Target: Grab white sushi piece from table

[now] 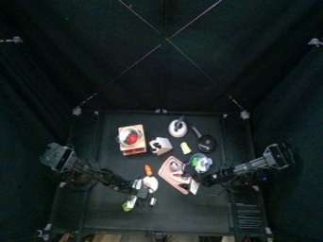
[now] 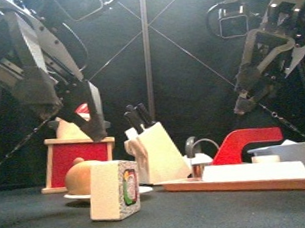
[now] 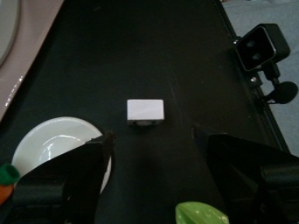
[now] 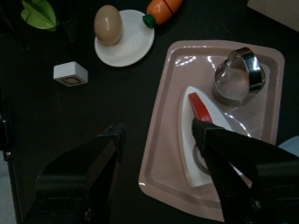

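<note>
On table (image 3: 140, 52): white sushi piece (image 3: 146, 111), small, blocky.

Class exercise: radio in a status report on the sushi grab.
Left gripper open, above the white sushi piece, not touching. Right gripper open over the pink tray. Sushi sits alone on the table; path clear.

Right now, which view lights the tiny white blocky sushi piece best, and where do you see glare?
Left wrist view: the tiny white blocky sushi piece is evenly lit, bright against the near-black table. Right wrist view: glare on the shiny curved metal piece lying on the pale pink tray. Top view: dim, the piece is hard to find.
</note>
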{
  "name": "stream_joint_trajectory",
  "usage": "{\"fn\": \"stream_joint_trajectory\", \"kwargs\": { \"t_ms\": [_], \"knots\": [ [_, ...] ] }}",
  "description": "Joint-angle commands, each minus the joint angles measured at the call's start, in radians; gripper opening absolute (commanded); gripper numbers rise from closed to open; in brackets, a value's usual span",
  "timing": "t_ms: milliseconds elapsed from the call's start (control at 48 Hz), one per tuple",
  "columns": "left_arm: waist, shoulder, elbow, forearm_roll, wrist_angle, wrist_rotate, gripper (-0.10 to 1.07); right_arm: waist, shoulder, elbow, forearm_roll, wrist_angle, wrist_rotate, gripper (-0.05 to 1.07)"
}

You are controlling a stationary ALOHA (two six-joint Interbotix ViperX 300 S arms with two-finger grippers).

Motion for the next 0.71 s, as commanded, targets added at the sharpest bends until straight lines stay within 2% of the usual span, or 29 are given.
{"fn": "stream_joint_trajectory", "kwargs": {
  "t_ms": [0,688],
  "knots": [
    [-0.003,0.018,-0.051,0.012,-0.005,0.002,1.03,0.003,-0.011,-0.009,-0.002,0.002,0.002,0.93],
    [0.002,0.103,-0.095,0.041,-0.040,0.003,1.01,0.003,0.018,-0.012,-0.002,0.002,0.005,0.93]
  ]
}}
